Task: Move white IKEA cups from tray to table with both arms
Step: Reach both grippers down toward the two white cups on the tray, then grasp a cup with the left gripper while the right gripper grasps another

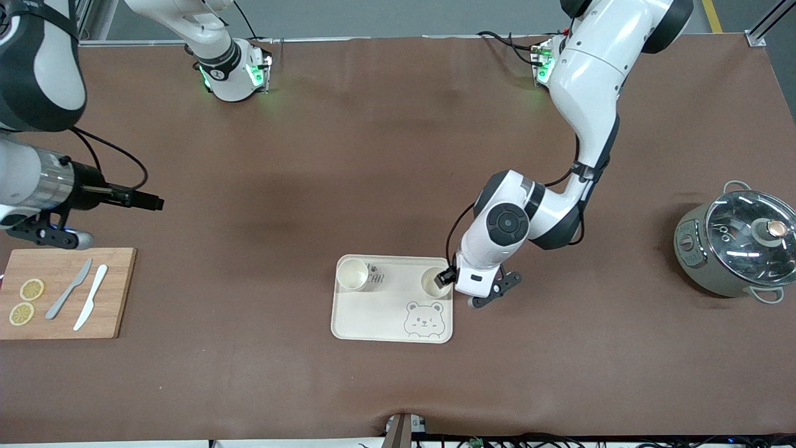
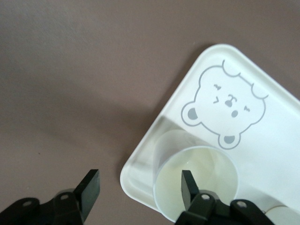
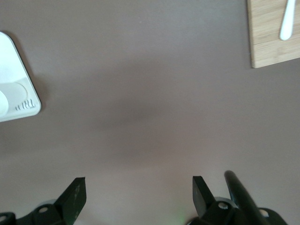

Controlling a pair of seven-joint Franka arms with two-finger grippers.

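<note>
Bear tray [image 1: 373, 323] carrying two white cups [image 1: 352, 274] [image 1: 431, 280].
Left gripper [image 2: 140, 185] open astride one cup's rim; right gripper [image 3: 138, 192] open over bare table.

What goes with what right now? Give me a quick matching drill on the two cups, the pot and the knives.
Things:
1. cup toward the left arm's end
2. cup toward the right arm's end
3. pot
4. knives

States:
A. on the wooden board beside lemon slices
B. on the tray, with no gripper near it
C. on the bare table with a glass lid on
D. on the tray, one finger of the left gripper inside its rim

Pairs: 1-D, 2-B, 3-C, 4-A
</note>
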